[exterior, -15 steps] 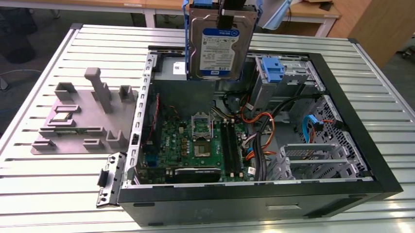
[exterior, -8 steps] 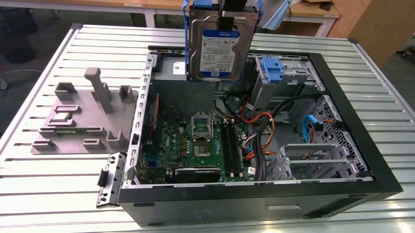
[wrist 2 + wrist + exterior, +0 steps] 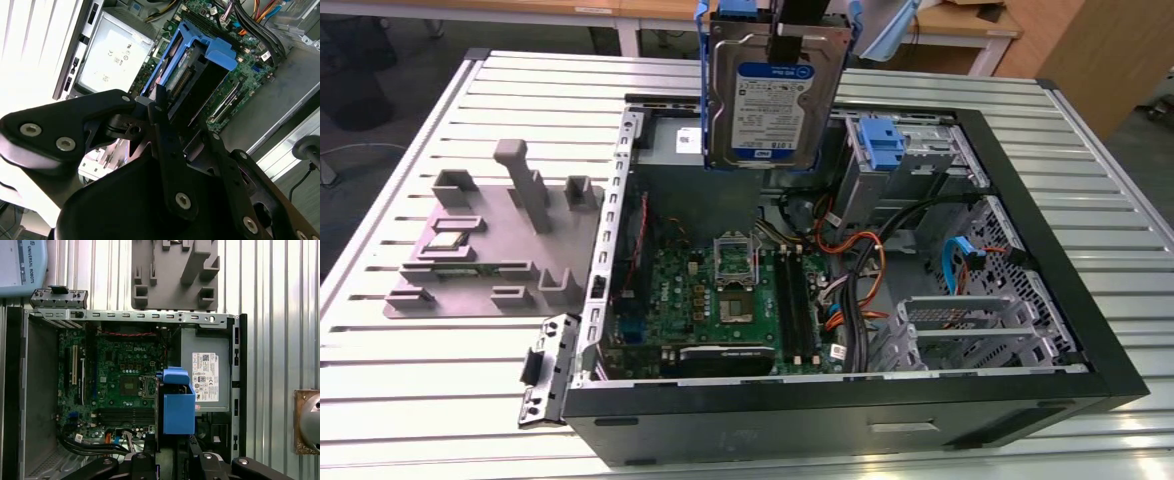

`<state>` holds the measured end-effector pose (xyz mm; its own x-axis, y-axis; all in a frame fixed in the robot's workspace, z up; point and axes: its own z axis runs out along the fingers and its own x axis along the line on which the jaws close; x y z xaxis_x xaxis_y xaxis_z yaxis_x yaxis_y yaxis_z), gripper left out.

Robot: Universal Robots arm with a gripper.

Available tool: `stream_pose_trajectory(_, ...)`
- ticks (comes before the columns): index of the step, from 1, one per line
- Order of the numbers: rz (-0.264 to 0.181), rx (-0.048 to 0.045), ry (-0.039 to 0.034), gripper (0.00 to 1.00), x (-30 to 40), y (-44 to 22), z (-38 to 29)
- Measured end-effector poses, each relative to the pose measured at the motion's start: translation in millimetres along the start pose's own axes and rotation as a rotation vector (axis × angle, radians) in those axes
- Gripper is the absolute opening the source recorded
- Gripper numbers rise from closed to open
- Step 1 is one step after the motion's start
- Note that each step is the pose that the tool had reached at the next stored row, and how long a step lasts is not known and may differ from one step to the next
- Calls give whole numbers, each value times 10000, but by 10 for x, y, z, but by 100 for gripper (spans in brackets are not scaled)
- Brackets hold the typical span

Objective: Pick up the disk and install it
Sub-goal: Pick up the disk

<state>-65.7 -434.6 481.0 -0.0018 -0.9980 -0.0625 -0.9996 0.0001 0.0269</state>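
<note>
- Slatted aluminium table carried an open computer case lying on its side, with wooden desks behind it in the exterior view.
- Inside the case lay a green motherboard. Orange cables ran just beside it toward the exterior view's right.
- A metal drive cage with blue plastic parts stood at the case's far end.
- A grey power supply with a white sticker sat in one corner of the case, beside the motherboard, and showed in both wrist views.
- A grey moulded fixture rested on the table just beside the case, on the exterior view's left.
- The disk hung upright above the far end of the case, clear of it. Its white-and-blue label faced the exterior camera.
- A blue plastic bracket ran round the disk's edges.
- The gripper reached down from above and pinched the disk between its black fingers, one of them lying across the labelled face.
- In the second wrist view the gripper clamped the near end of the disk, with the motherboard and power supply far beneath.
- In the first wrist view the disk appeared end-on beyond the gripper, over the seam between motherboard and power supply.
</note>
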Motion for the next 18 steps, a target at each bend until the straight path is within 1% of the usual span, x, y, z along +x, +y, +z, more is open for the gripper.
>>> stream_pose_trajectory(8,-3,0,0,35,2,-7,0)
stream_pose_trajectory(18,-2,0,-2,35,1,-114,-2)
